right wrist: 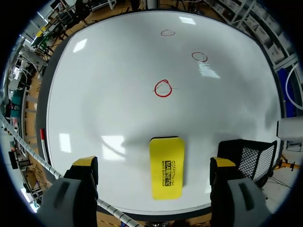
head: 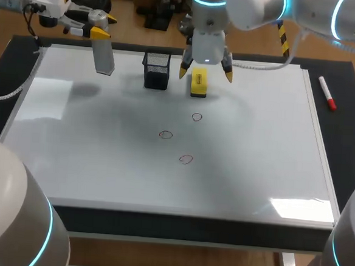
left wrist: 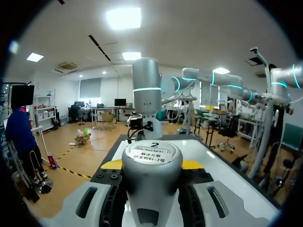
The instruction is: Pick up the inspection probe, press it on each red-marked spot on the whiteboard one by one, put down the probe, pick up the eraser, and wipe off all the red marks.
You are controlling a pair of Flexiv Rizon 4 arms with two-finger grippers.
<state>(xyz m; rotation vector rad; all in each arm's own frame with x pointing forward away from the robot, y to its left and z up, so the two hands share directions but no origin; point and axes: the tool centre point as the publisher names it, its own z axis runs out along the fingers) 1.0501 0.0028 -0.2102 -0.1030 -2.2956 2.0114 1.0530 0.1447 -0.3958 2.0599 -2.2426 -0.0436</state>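
My left gripper (head: 97, 30) hangs above the whiteboard's (head: 102, 158) far left corner, shut on the grey inspection probe (head: 104, 53), which points down. In the left wrist view the probe's round top (left wrist: 151, 158) fills the gap between the yellow tips of that gripper (left wrist: 152, 164). My right gripper (head: 206, 74) hangs open just above the yellow eraser (head: 198, 83), a finger on each side and clear of it. From the right wrist, the eraser (right wrist: 166, 168) lies flat between the spread fingertips (right wrist: 85, 163). Three red circles (head: 196, 116) (head: 166, 134) (head: 186, 159) mark the board's middle.
A black mesh holder (head: 156, 69) stands on the board between the probe and the eraser, close beside the right gripper's finger (right wrist: 248, 158). A red-capped marker (head: 327, 93) lies on the black mat off the board's right edge.
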